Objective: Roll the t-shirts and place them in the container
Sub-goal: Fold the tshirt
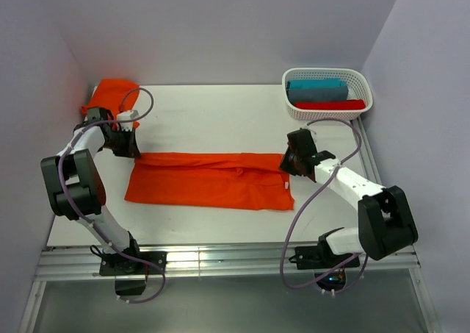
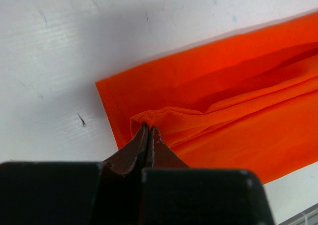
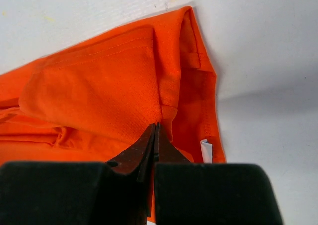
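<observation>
1. Across the middle of the white surface lies the folded t-shirt, bright orange and doubled lengthwise into a long band that runs left to right between the two arms.
2. At the band's left end, the left hand is down on its far corner. The wrist view shows its fingertips pressed fully together, with a small ridge of orange fabric bunched up between them, so it has the shirt pinched.
3. At the right end, the right hand sits on the far corner. Its fingertips are likewise closed tight and rest against the edge of the upper folded layer. Whether any cloth is caught between them cannot be told.
4. Just beside those tips, a small white tag shows at the shirt's edge.
5. A second t-shirt, also orange, lies crumpled in the far left corner of the surface, behind the left arm and apart from the folded one.
6. In the far right corner stands a white lattice basket. A teal cloth lies folded inside it, with a red cloth on its near side.
</observation>
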Robot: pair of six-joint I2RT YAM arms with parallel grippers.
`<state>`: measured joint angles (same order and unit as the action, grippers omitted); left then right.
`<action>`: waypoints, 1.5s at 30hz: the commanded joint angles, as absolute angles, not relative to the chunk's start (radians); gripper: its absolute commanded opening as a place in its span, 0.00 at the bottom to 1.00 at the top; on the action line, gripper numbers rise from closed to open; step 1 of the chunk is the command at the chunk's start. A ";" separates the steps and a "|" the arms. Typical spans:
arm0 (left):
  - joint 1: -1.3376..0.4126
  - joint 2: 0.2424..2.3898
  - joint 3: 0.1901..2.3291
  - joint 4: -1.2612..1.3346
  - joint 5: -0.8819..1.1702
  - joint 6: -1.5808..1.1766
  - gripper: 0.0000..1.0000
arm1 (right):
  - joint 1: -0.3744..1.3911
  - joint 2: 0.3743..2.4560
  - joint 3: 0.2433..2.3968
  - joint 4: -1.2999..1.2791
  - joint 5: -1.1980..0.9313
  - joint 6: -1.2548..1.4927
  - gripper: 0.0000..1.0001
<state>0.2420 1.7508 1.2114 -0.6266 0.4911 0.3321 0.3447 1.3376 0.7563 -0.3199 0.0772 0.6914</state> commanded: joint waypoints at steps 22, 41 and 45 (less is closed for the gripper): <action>0.247 1.680 1.094 -0.535 0.422 0.342 0.33 | 0.390 1.411 0.713 -0.276 0.090 0.713 0.44; 0.259 1.594 1.213 -0.693 0.420 0.376 0.54 | 0.322 1.646 1.130 -0.457 0.114 0.617 0.45; 0.258 1.600 1.235 -0.712 0.428 0.376 0.54 | 0.305 1.703 1.151 -0.446 0.095 0.617 0.42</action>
